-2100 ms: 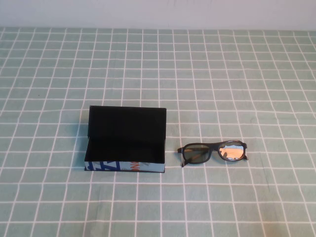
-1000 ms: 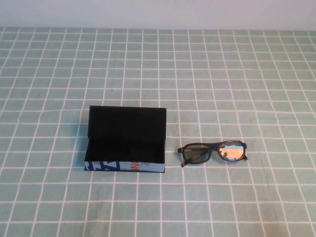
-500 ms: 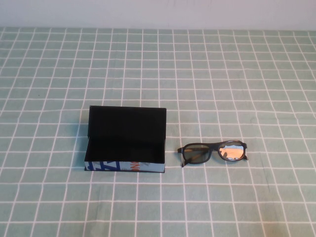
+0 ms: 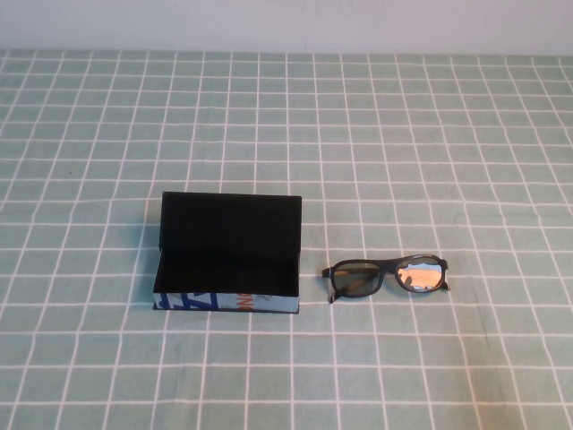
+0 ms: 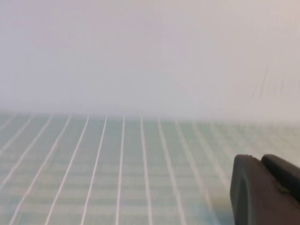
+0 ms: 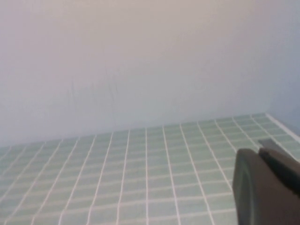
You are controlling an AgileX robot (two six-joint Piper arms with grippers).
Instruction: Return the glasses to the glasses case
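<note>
The glasses case (image 4: 228, 253) lies open at the table's centre-left. Its lid stands up at the back, its black inside is bare, and its light blue printed front faces me. The black glasses (image 4: 388, 276) with tinted reflective lenses lie on the cloth just right of the case, apart from it. Neither arm shows in the high view. My left gripper (image 5: 260, 161) shows only in the left wrist view, its dark fingers pressed together, holding nothing. My right gripper (image 6: 258, 154) shows only in the right wrist view, fingers likewise together and empty. Both wrist views show no case and no glasses.
A green cloth with a white grid (image 4: 403, 134) covers the table. A pale wall (image 4: 286, 22) runs along the far edge. The right wrist view shows the cloth's edge (image 6: 281, 129) near the wall.
</note>
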